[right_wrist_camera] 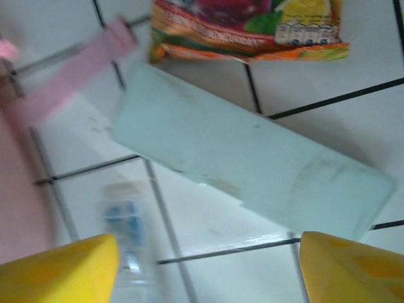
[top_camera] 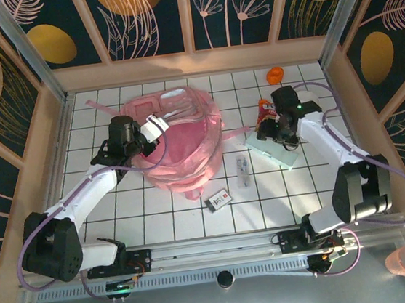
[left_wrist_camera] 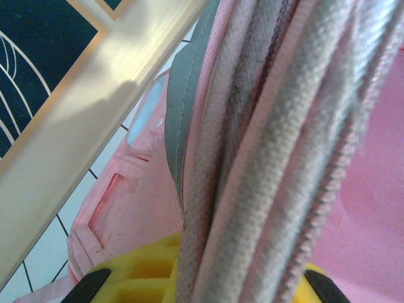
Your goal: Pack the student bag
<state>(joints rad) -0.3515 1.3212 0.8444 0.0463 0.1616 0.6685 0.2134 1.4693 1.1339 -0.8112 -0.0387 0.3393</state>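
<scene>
Left gripper point(left_wrist_camera: 202, 287) pinched student bag point(top_camera: 188, 149) rim, likely keeping mouth open; right gripper point(right_wrist_camera: 208, 271) gaped over pale blue case point(right_wrist_camera: 252, 170).

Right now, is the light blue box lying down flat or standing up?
Lying flat. The light blue box shows its wide face up on the tiled table, with a snack packet lying next to it.

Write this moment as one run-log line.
left claw: shut on student bag rim | right claw: open above pale blue case | case: not yet packed
</scene>
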